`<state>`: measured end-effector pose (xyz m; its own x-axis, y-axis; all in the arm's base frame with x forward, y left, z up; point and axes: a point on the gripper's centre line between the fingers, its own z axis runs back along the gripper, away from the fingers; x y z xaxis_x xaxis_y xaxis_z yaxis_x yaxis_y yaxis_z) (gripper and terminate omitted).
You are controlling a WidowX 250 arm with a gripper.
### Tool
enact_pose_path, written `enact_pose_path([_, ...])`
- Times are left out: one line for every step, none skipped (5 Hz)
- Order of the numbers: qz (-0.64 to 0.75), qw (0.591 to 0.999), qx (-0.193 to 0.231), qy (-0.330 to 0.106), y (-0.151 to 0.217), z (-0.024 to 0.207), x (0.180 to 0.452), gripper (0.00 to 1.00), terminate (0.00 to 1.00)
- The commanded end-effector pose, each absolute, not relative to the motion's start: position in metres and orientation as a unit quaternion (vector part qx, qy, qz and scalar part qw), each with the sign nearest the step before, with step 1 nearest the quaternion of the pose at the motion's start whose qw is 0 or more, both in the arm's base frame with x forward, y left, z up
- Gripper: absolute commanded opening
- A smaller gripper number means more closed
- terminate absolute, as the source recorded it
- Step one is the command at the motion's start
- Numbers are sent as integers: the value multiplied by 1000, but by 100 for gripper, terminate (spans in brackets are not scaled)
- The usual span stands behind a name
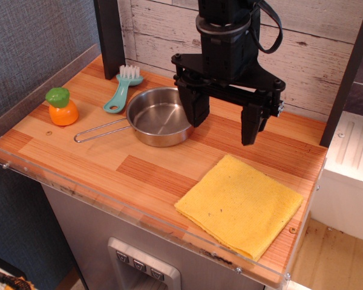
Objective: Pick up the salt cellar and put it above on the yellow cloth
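Note:
The salt cellar [62, 108], a small orange pot with a green knobbly cap, stands upright at the left end of the wooden table. The yellow cloth [240, 204] lies flat at the front right of the table. My gripper [224, 128] hangs above the middle of the table, between the steel pan and the cloth. Its two black fingers [195, 109] are spread wide and hold nothing. It is far to the right of the salt cellar.
A steel pan [160, 116] with a wire handle sits left of the gripper, between it and the salt cellar. A teal brush [123, 88] lies behind the pan. A clear raised lip [97, 199] runs along the table's front edge. Black posts stand at the back.

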<state>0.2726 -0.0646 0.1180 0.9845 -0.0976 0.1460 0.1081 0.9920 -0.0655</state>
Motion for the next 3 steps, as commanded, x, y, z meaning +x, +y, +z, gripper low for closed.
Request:
enact_pose_path([-52,995,-37,-71,-65,118,273,100,0])
enact_pose_path([-16,997,-28,-71,-24,120,278,100,0])
enact_pose_path([20,997,-13,-73,15,124,279,100,0])
